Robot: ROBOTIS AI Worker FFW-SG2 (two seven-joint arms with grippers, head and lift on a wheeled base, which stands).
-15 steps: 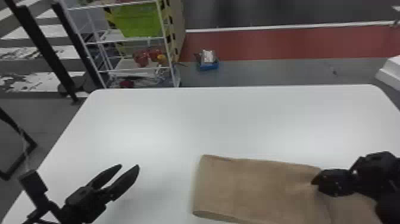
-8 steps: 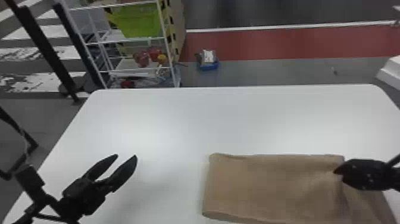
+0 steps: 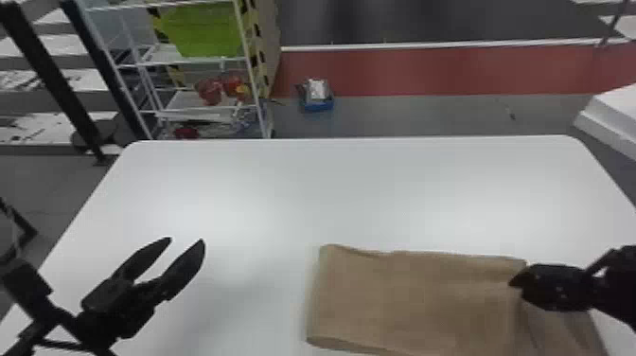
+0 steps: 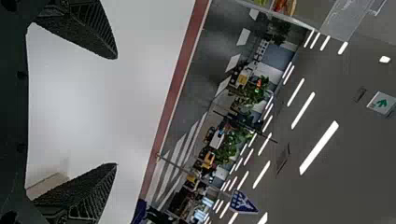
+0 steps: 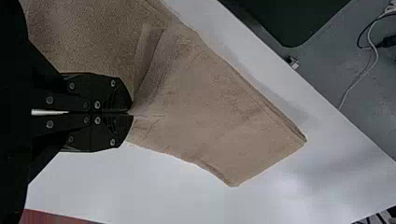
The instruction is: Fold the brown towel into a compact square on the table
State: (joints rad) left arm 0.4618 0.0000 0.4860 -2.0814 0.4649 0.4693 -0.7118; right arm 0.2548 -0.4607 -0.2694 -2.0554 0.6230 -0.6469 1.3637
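Running this remotely, so here's what I've got rn. The brown towel (image 3: 411, 303) is on the near right part of the white table (image 3: 331, 189), spread flat-ish as a wide rectangle, w/ a flap going off past my R gripper (image 3: 513, 283) toward the table's near right side. R gripper (image 5: 132, 114) has its fingers together, clamped on a bit of the towel near its far edge, w/ little creases running out from the tips. In the R wrist view there's also a steep fold line right next to the grip, main part on one side, flap on the other. Can't tell how many layers are pinched, tbh.

L gripper (image 3: 187, 239) is over the left part of the table, well apart from the towel, fingers spread w/ a wide gap b/w them and nothing in it. L wrist view catches a pale brown corner of the towel near one finger, plus ceiling lights (image 4: 319, 147) and a green-arrow sign (image 4: 382, 102).

Background stuff past the table: white wire rack (image 3: 249, 66) w/ a green bin (image 3: 203, 31) on it, a small blue box (image 3: 318, 105) on the floor just beside the rack, and a red floor strip (image 3: 449, 71) behind that.
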